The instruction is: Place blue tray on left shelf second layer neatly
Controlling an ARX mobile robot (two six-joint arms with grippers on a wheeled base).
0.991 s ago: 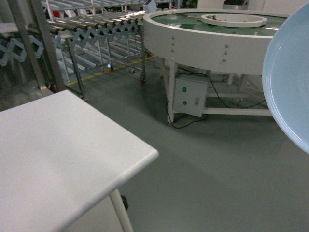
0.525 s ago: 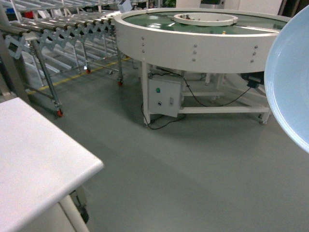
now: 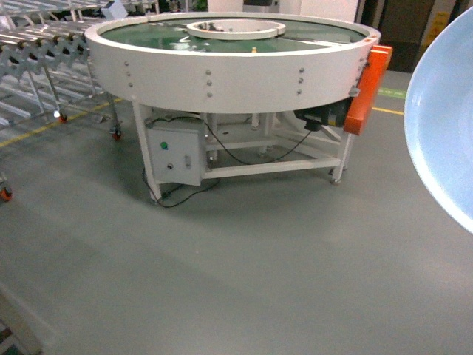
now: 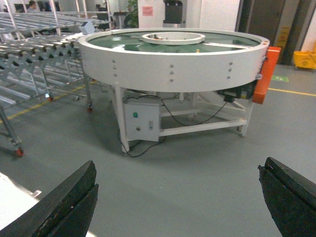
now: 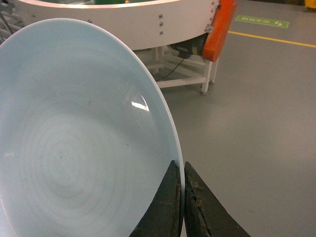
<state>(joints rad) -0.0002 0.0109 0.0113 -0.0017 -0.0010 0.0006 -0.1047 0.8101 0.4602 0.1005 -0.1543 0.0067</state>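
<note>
The blue tray (image 3: 443,126) is a pale sky-blue round dish, held up on edge at the right border of the head view. It fills the left half of the right wrist view as the blue tray (image 5: 74,138), hollow side toward the camera. My right gripper (image 5: 182,174) is shut on its rim, one black finger on each side. My left gripper (image 4: 177,168) is open, its two fingers wide apart over bare grey floor and holding nothing. The left shelf is out of view.
A big round white conveyor table (image 3: 222,70) with a green top stands ahead on a white frame. It carries a grey control box (image 3: 174,151), loose cables and an orange guard (image 3: 367,89). An extendable roller conveyor (image 3: 29,48) runs at far left. A white table corner (image 4: 12,197) shows low left.
The head view has swung right: the white table slid out at the left, and the round conveyor moved from upper right to centre. The tray stays at the right edge.
</note>
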